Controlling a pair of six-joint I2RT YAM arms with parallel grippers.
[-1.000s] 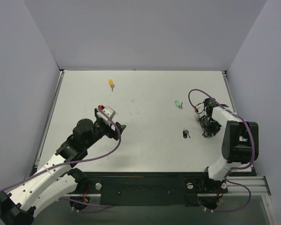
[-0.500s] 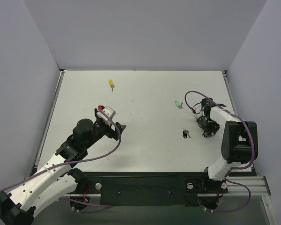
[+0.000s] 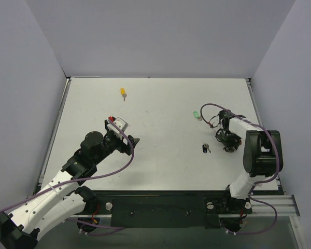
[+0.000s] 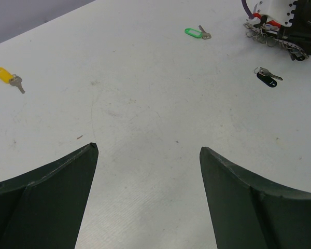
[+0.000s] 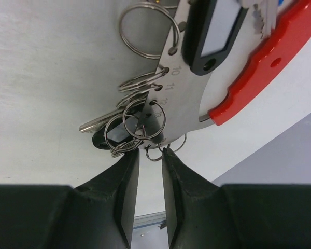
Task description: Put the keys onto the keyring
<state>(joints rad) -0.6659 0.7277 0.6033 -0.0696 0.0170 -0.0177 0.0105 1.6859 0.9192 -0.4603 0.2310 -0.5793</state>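
So, near the right edge of the table [image 3: 160, 171], the right gripper [image 5: 150, 153] points at the keyring [image 5: 145, 120]. The keyring is a bunch of wire rings on a flat metal strip with a red plastic part. The two fingers [image 5: 114, 197] stand with only a narrow gap. The lower tip of the strip, with one small ring, sits just at this gap. Whether the fingers really pinch it, I cannot tell. The left wrist view shows the keyring low at the table surface, close under the right arm [image 3: 259, 153]. On that side there is only little room before the table's edge.

The black key [image 3: 205, 149] lies just left of the right gripper, apart from it. The green key [image 3: 197, 115] lies a little farther back, beside the loop of the purple cable [image 3: 207, 107]. The yellow key [image 3: 123, 93] is well apart from the others. It lies at the far left, near the back edge under the grey wall [image 3: 155, 36].

The left gripper [image 4: 148, 149] hangs over the left middle of the table, with its fingers spread wide and nothing between them. Between it and each of the three keys is a broad stretch of bare white tabletop. Its fingertips touch nothing.
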